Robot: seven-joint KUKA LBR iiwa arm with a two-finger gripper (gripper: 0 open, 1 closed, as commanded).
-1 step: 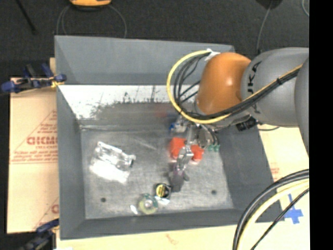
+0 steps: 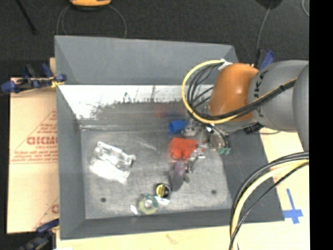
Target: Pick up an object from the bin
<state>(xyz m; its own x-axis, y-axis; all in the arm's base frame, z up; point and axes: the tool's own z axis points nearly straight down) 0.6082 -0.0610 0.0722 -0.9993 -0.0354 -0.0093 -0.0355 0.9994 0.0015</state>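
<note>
My gripper (image 2: 202, 146) hangs low in the right half of the bin, right beside a red blocky thing (image 2: 180, 148) and touching or nearly touching its right side. Just behind the red thing lies a small blue piece (image 2: 177, 125). In front of the gripper, a dark purple thing (image 2: 179, 173) rests on the bin floor, slanting towards the front. A small round black and yellow thing (image 2: 163, 190) lies a little further forward.
A crumpled clear plastic package (image 2: 111, 162) lies at the left of the bin floor. A pale greenish round thing (image 2: 148, 204) sits near the front wall. The arm with its orange cover and cables stands above the bin's right side.
</note>
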